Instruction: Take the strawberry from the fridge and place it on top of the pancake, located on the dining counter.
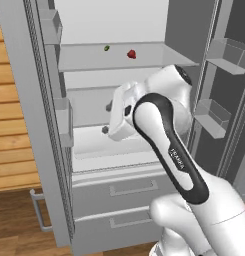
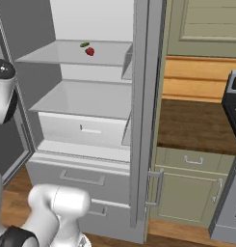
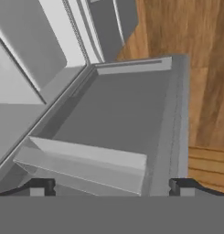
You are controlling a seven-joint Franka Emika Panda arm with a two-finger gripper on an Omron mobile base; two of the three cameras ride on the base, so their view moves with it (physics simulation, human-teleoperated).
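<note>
The fridge (image 1: pixel 24 100) stands open, doors swung wide. On an upper shelf (image 1: pixel 84 57) lies a small dark green item (image 1: pixel 106 48), the strawberry (image 1: pixel 131 54) just right of it (untouched). The claw (image 3: pixel 111 186), fingertips wide apart and empty, faces a door bin (image 3: pixel 86 162), well below the fruit.

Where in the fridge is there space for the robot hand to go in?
The upper shelf is bare right of the strawberry. The shelf below is bare too. It is tight only beside the strawberry, where a small green item lies close. The gripper is open.
</note>
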